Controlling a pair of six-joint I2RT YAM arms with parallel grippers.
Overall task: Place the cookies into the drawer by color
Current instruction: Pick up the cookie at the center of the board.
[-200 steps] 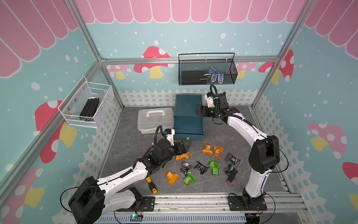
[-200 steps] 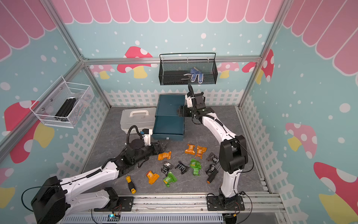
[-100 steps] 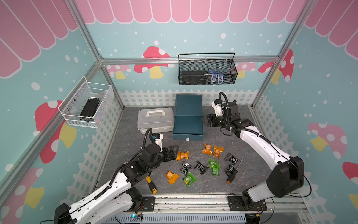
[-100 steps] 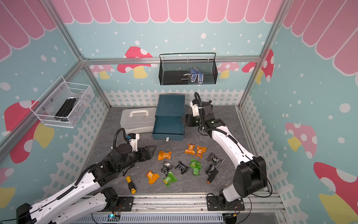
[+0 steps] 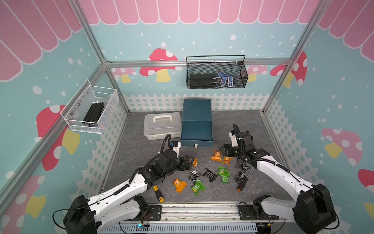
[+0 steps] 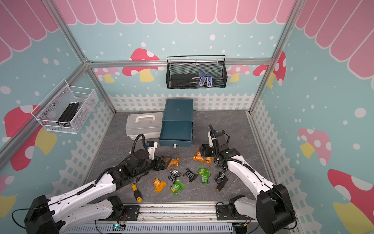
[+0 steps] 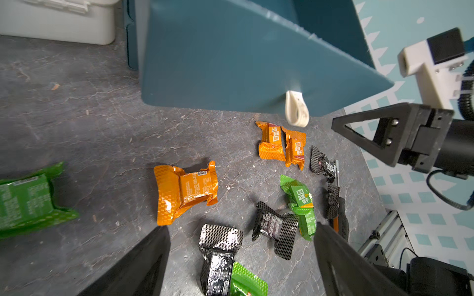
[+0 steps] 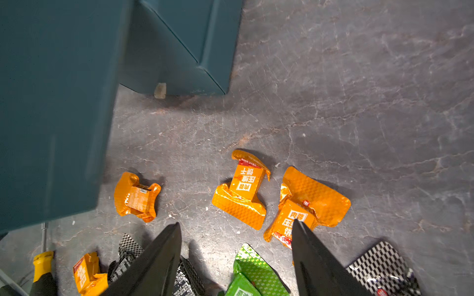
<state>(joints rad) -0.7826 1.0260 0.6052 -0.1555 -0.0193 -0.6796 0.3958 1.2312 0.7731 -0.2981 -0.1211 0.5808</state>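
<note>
Right wrist: four orange cookies (image 8: 241, 189)

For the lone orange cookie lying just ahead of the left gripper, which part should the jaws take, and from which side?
Take the orange cookie across its raised middle block, coming down from above. It lies flat with free space around it, and its two crimped ends flare thin, so the left gripper would probably hold best closing on the block's straight sides.
</note>
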